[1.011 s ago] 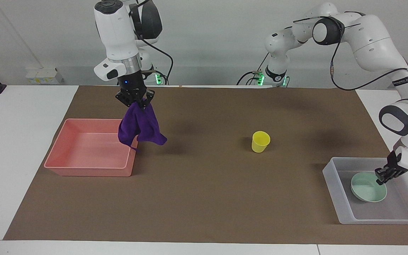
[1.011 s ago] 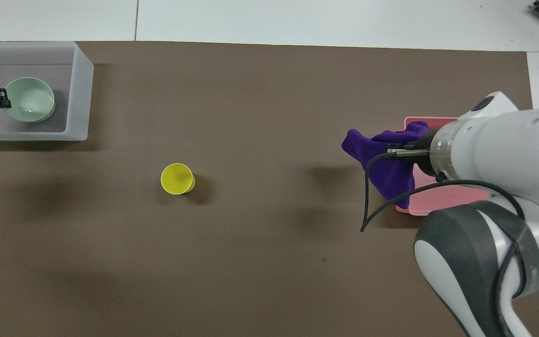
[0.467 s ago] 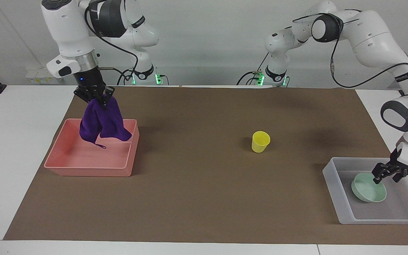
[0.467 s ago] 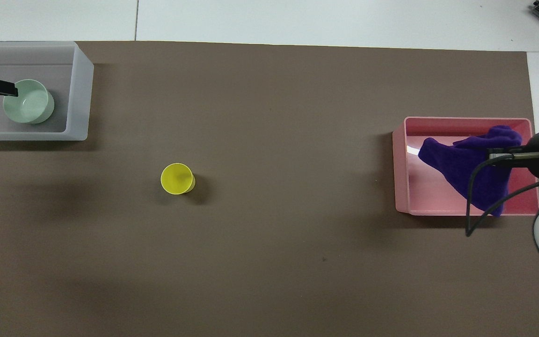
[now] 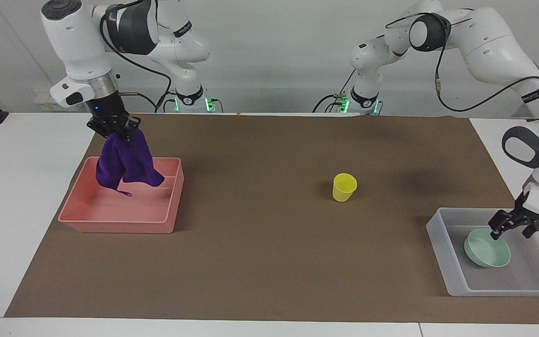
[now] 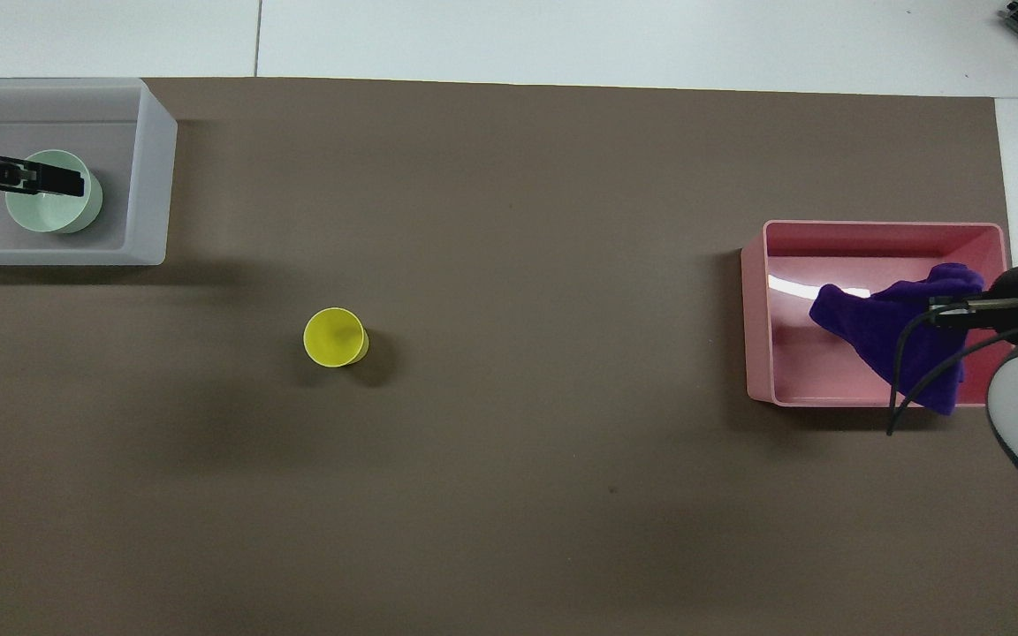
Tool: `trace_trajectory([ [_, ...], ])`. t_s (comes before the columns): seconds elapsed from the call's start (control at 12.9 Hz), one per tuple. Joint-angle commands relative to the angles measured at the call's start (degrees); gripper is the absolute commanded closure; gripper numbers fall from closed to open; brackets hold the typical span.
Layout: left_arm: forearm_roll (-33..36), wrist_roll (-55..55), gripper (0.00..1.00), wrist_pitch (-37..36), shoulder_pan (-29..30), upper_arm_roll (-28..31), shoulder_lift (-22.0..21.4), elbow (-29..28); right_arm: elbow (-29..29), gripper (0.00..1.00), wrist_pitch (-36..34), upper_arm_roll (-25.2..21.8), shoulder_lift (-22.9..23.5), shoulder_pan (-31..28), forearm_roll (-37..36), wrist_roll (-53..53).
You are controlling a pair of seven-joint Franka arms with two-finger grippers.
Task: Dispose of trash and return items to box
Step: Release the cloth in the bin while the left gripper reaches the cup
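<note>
My right end effector (image 5: 119, 132) grips the purple cloth (image 5: 127, 161) over the pink bin (image 5: 115, 220). My left end effector (image 5: 515, 225) hangs released above the green bowl (image 5: 487, 251) in the frosted tray (image 5: 452, 271). The yellow cup (image 5: 344, 187) stands mid-counter.

Cloth (image 5: 127, 161) (image 6: 893, 327): deep purple, plain. Bin (image 5: 110, 220) (image 6: 756, 309): salmon pink, plain, with a pale glare streak on its floor. Cup (image 5: 344, 187) (image 6: 334, 336): bright yellow. Bowl (image 5: 487, 249) (image 6: 54, 208): mint green. Box (image 5: 442, 243) (image 6: 151, 177): frosted translucent white. Mat (image 5: 269, 262) (image 6: 509, 221): uniform brown, laid on a white table (image 5: 21, 187) (image 6: 562, 35). Arms: white shells, dark grey joints, black grippers.
</note>
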Motion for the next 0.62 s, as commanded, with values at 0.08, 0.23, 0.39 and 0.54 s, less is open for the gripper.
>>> trace_trajectory([
  [0.08,0.9,-10.4,0.0,0.8,-8.9,0.8,-9.1,-13.4,-5.2,1.0,8.4,0.8,3.1,-1.5,-0.6,-0.8],
  [0.23,0.9,-16.3,0.0,3.5,-14.5,0.9,-10.4,-17.1,-5.8,1.0,12.5,0.8,5.5,-1.5,-0.5,-0.4],
  [0.39,0.9,-21.7,0.0,6.9,-18.6,0.9,-10.7,-20.8,-5.8,1.0,16.7,0.8,9.0,-1.5,0.3,-0.1],
  [0.54,0.9,-23.3,0.0,9.4,-20.6,0.8,-11.5,-24.0,-5.9,1.0,19.2,0.9,11.2,-1.3,0.4,0.3],
])
